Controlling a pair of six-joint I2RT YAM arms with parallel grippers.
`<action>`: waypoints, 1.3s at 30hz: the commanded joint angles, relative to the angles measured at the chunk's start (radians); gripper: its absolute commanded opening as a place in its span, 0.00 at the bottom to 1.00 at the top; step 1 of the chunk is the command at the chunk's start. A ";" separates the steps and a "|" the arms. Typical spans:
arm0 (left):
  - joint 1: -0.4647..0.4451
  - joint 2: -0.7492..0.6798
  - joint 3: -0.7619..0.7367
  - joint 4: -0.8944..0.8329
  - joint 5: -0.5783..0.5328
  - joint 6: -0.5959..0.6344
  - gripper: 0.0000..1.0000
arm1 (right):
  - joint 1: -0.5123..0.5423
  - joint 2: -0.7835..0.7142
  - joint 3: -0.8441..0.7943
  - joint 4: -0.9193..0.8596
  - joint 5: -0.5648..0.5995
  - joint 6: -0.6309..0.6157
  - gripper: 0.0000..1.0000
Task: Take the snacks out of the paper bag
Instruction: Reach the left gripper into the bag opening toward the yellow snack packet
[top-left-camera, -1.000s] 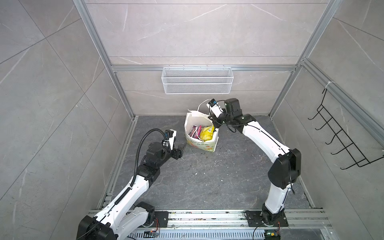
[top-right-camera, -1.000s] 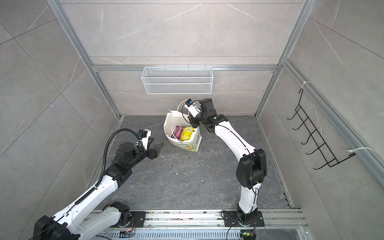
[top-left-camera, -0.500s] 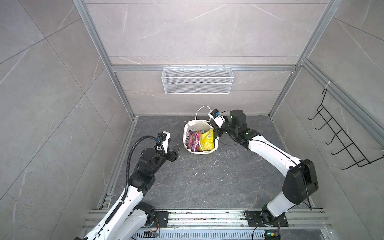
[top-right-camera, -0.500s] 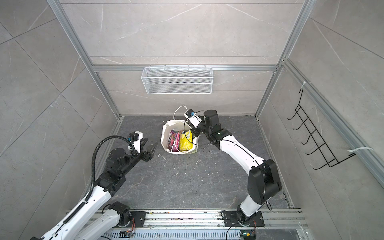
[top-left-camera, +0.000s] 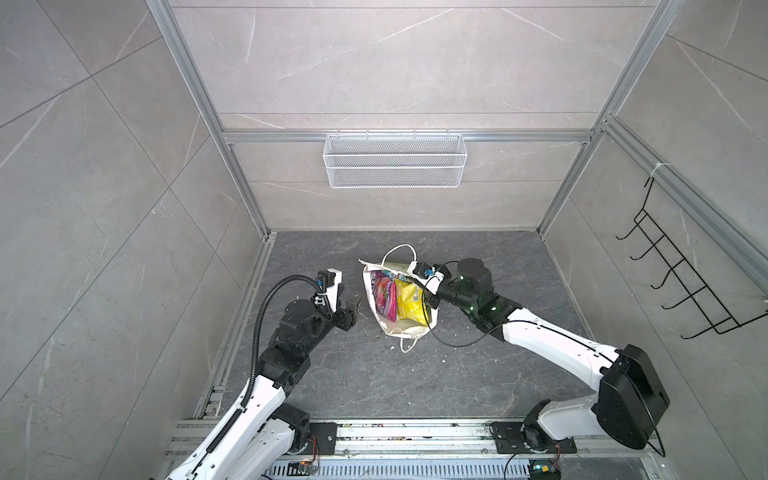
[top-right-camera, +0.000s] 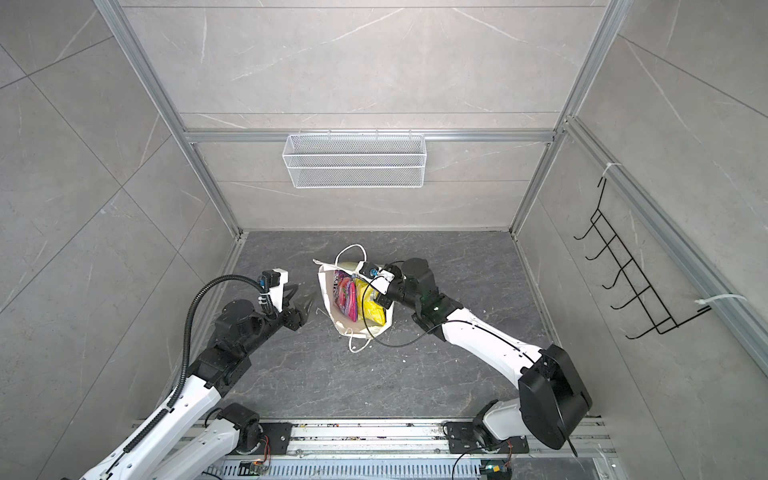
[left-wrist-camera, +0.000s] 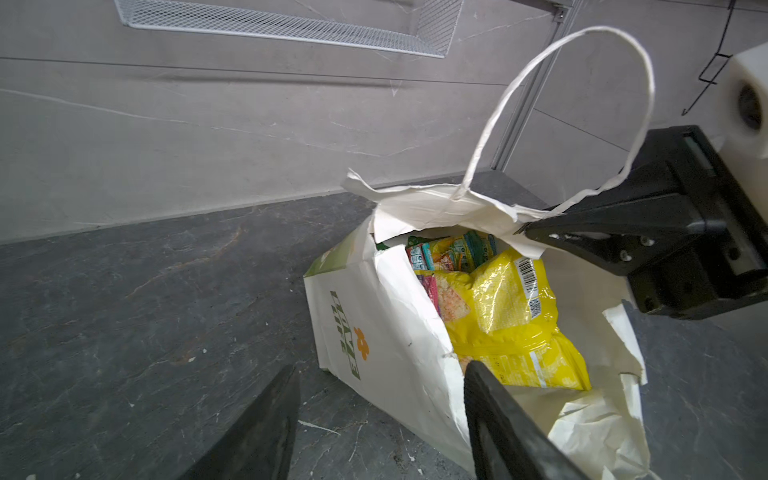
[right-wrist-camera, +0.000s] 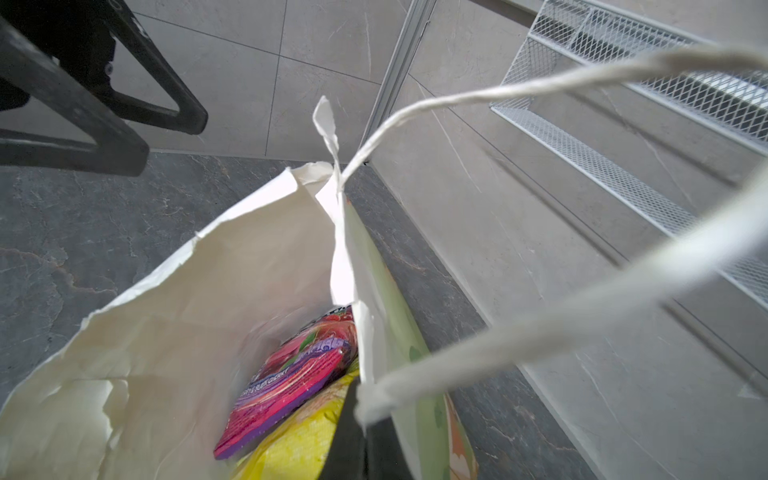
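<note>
Nothing is out yet: no packet lies on the dark grey stone bench (top-left-camera: 415, 382). The left gripper (top-left-camera: 352, 306) hangs open and empty just beside the crumpled white, green-fronted paper bag (left-wrist-camera: 365, 316), which sits mid-bench with its torn mouth agape. Inside are the glossy snacks — a yellow packet (left-wrist-camera: 511, 316), a purple packet (right-wrist-camera: 291, 382) and a teal-red packet (left-wrist-camera: 453, 249). At the far rim, the right gripper (left-wrist-camera: 530, 232) is pinched shut on the paper.

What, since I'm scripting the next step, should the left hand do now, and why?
Probably ease the left hand forward into the mouth of the paper bag, toward the yellow packet. Its jaws stand open just outside the bag, touching nothing. The right hand, shut on the bag's rim, holds the mouth open, and the yellow packet lies uppermost, within easy view.
</note>
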 joint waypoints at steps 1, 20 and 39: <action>-0.065 -0.033 0.031 -0.010 -0.046 -0.031 0.64 | 0.013 -0.019 -0.017 0.044 0.044 0.068 0.00; -0.424 0.368 0.279 -0.085 -0.241 -0.234 0.55 | 0.024 -0.068 -0.027 0.048 0.148 0.244 0.00; -0.451 0.683 0.427 -0.013 -0.240 -0.272 0.52 | 0.023 -0.076 -0.061 0.107 0.168 0.262 0.00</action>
